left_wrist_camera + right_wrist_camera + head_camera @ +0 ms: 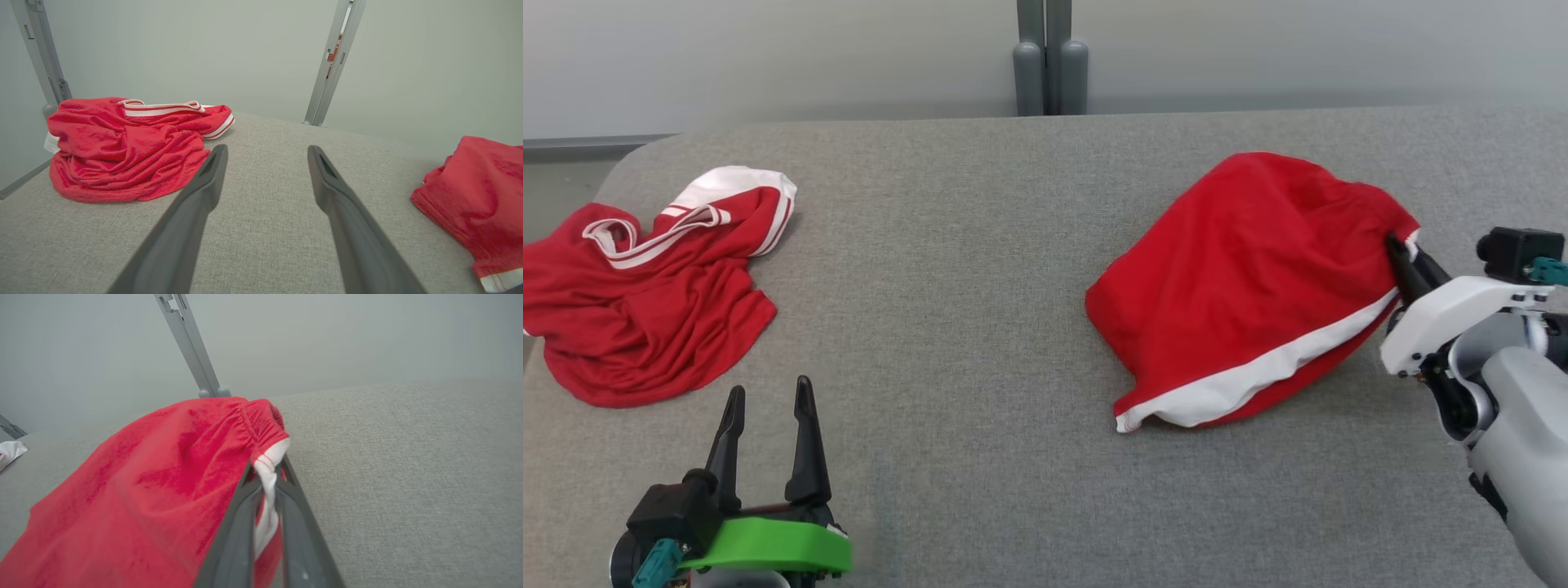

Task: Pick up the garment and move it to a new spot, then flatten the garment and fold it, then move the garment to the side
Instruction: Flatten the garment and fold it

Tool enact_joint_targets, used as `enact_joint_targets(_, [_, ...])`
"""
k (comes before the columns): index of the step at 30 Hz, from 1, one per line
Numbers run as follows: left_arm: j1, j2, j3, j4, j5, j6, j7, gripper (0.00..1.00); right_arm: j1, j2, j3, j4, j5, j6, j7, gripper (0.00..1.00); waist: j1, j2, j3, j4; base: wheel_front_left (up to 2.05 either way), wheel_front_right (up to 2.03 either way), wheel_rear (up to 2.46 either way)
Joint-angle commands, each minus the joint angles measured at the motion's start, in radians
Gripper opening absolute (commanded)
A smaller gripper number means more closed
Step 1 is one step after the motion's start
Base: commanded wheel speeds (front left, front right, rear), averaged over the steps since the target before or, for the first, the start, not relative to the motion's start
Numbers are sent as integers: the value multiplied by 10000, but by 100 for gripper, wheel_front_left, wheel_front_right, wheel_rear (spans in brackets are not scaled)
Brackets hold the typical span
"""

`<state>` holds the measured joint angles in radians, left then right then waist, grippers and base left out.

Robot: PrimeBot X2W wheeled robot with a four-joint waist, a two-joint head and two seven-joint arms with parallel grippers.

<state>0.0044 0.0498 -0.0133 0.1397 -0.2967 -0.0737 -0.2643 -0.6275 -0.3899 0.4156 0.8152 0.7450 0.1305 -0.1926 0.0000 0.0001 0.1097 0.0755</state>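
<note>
The right gripper pinches the red garment on the gray table.

The red garment lies in a loose heap on the right side of the table, with a white band along its near edge. The right gripper's two dark fingers are squeezed together on the garment's right end, and a bit of the white band sits between them. The pinched end is bunched up and raised a little. The left gripper is low on the left, over bare table, with its fingers wide apart and nothing between them. Another red garment with white stripes lies crumpled at the far left edge of the table, well apart from the first one. A gray post stands behind the table in the middle.
</note>
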Motion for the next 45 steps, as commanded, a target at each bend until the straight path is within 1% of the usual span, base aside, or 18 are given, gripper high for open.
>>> enact_joint_targets(1, [-212, 11, -5, -39, 80, -11, -2, 100, -171, -109, -166, 126, -88, 4, -123, 0, 0, -1, 227, -203, 0, 0, 0])
enact_joint_targets(7, [-529, 13, -111, -102, 196, -73, -2, 100, -455, -464, -1162, 1006, -406, 3, -442, 0, 0, -1, 872, -387, 0, 0, 0])
enact_joint_targets(9, [-648, 13, -125, -107, 256, -99, -2, 100, -600, -459, -1495, 1390, -595, 3, -520, 0, 0, -1, 1077, -393, 0, 0, 0])
enact_joint_targets(10, [-701, 13, -133, -98, 277, -110, -2, 100, -640, -412, -1594, 1535, -675, 3, -555, 9, 0, -1, 1146, -392, 0, 0, 0])
enact_joint_targets(11, [-747, 14, -138, -80, 283, -125, -2, 100, -697, -275, -1667, 1658, -717, 4, -570, 76, 0, -1, 1220, -393, 0, 0, 0])
enact_joint_targets(12, [-787, 14, -144, -60, 288, -119, -2, 100, -726, -169, -1732, 1739, -731, 4, -583, 100, 0, -1, 1247, -395, 0, 0, 0])
enact_joint_targets(16, [-872, 12, -171, 60, 255, -132, -2, 100, -679, -29, -1926, 2107, -900, 3, -616, 100, 0, -1, 1178, -453, 0, 0, 0])
enact_joint_targets(20, [-779, 15, -128, 180, 171, -148, -2, 100, -422, 24, -2162, 2404, -1277, 3, -690, 100, 0, -1, 725, -524, 0, 0, 0])
enact_joint_targets(22, [-616, 15, -108, 213, 133, -138, -2, 100, -258, 35, -2354, 2376, -1565, 3, -726, 100, 0, -1, 440, -580, 0, 0, 0])
enact_joint_targets(24, [-501, 14, -113, 229, 100, -112, -2, 100, -103, -21, -2697, 2080, -1933, 3, -725, 100, 0, -1, 186, -629, 0, 0, 0])
enact_joint_targets(26, [-400, 15, -112, 204, 125, -84, -2, 100, 203, 26, -3203, 1509, -2429, 3, -729, 100, 0, -1, -12, -669, 0, 0, 0])
enact_joint_targets(28, [-298, 15, -129, 193, 134, -77, -2, 100, 639, 348, -3768, 693, -2972, 4, -725, 100, 0, -1, -163, -705, 0, 0, 0])
enact_joint_targets(32, [-217, 15, -313, 139, 88, -137, -2, 100, 1622, 1330, -4484, -1340, -4093, 4, -729, 100, 0, -1, -300, -753, 0, 0, 0])
enact_joint_targets(35, [-252, 17, -469, 81, 68, -147, -2, 100, 2318, 2096, -4644, -2747, -4702, 3, -730, 100, 0, -1, -342, -789, 0, 0, 0])
enact_joint_targets(39, [-323, 18, -589, 26, 44, -95, -2, 100, 3060, 2730, -4665, -4291, -5065, 3, -729, 100, 0, -1, -343, -820, 0, 0, 0])
enact_joint_targets(45, [-408, 18, -646, -25, 38, -79, -2, 100, 3922, 3030, -4356, -6053, -5159, 3, -730, 100, 0, -1, -320, -827, 0, 0, 0])
